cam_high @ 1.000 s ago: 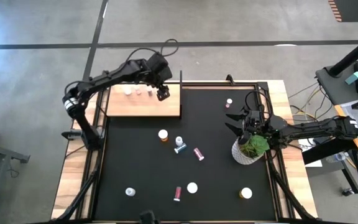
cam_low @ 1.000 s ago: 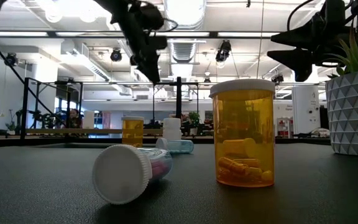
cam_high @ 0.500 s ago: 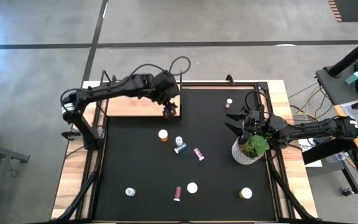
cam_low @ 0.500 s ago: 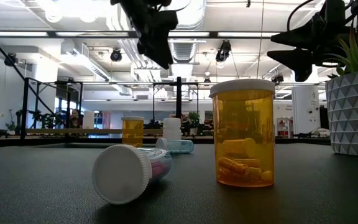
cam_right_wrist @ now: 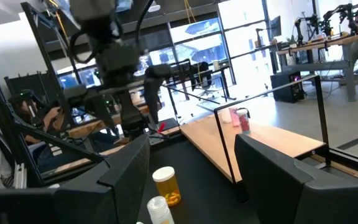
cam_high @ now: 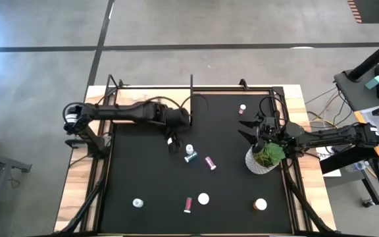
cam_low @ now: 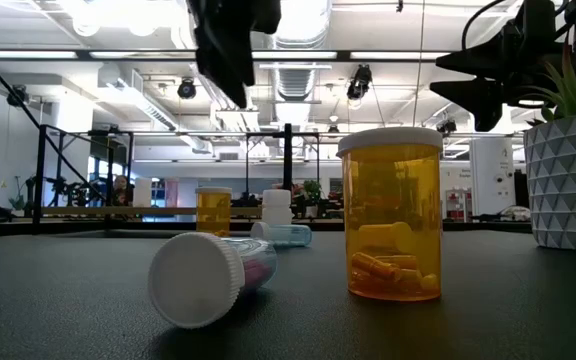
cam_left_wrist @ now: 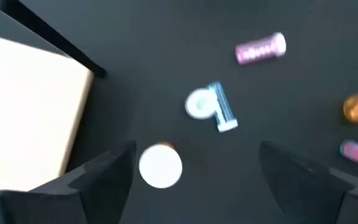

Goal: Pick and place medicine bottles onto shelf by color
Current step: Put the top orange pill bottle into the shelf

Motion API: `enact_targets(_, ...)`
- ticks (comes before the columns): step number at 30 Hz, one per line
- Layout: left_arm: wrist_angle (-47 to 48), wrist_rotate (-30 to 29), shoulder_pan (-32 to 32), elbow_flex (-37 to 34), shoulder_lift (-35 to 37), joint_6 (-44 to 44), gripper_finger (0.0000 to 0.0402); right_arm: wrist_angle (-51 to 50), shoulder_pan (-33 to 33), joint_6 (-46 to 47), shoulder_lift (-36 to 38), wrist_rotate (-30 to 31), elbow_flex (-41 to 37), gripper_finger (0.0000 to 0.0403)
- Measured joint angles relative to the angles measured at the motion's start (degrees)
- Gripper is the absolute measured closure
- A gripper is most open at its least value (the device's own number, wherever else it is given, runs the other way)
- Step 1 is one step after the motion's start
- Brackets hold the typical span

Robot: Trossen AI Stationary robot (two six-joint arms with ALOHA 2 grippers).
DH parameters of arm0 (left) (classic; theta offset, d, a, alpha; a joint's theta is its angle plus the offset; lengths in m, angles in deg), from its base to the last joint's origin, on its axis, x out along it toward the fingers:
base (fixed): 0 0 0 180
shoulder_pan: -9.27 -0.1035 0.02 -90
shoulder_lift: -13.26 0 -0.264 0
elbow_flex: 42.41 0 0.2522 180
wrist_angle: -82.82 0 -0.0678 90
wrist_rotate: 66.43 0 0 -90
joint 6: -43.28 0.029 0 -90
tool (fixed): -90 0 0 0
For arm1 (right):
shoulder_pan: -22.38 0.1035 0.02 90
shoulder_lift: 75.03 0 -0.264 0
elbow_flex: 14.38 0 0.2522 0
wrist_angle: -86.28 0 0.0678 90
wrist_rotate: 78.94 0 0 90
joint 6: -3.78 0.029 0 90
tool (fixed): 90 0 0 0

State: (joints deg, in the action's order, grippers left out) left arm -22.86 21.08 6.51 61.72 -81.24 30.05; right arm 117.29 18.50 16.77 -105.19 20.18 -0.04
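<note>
Robot body: 2 matte black jointed arms, each ending in a 2-finger gripper, the left gripper (cam_high: pixel 172 142) and the right gripper (cam_high: pixel 247 127). Fingers are flat, dark, angular plates. Thin black cables loop beside each arm's forward links.

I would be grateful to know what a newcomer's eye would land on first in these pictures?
Probably the orange medicine bottle standing upright close to the low camera, with a capped bottle lying on its side beside it. From above, the left gripper hangs open over the black mat, above an orange bottle next to the shelf. At the mat's right edge, the right gripper hovers by the potted plant.
</note>
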Motion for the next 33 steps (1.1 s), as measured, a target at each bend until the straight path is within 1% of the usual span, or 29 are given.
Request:
enact_targets(3,0.1,-0.2,0.5,-2.2,0.8,1.0,0.0069,0.0,0.0,0.0,0.0,0.0,0.0,0.0177)
enact_targets(6,0.0,-1.9,0.5,-4.6,1.3,3.8,0.0068,0.0,0.0,0.0,0.0,0.0,0.0,0.0177)
enact_targets(8,-0.4,-2.6,0.5,-7.0,1.5,6.4,0.0068,0.0,0.0,-0.1,0.0,0.0,0.0,0.0177)
enact_targets(12,-4.6,-2.7,0.5,-13.2,1.9,11.7,0.0068,0.0,0.0,0.0,0.0,0.0,0.0,0.0177)
enact_targets(19,-19.1,-3.1,0.5,-24.7,6.0,16.7,0.0068,0.0,0.0,0.0,0.0,0.0,0.0,0.0177)
enact_targets(25,-30.1,-4.5,0.4,-33.2,7.6,16.9,0.0068,-0.1,0.0,0.0,0.0,0.0,0.0,0.0177)
enact_targets(27,-33.5,-6.0,0.4,-35.5,7.6,16.9,0.0068,-0.3,0.0,0.0,0.0,0.0,0.0,0.0177)
enact_targets(30,-38.1,-6.6,0.3,-38.3,7.6,16.7,0.0068,-1.2,0.0,0.0,0.0,0.0,0.0,0.0177)
enact_targets(33,-39.0,-6.6,0.3,-39.5,7.6,16.6,0.0068,-1.3,0.0,0.0,0.0,0.0,0.0,0.0177)
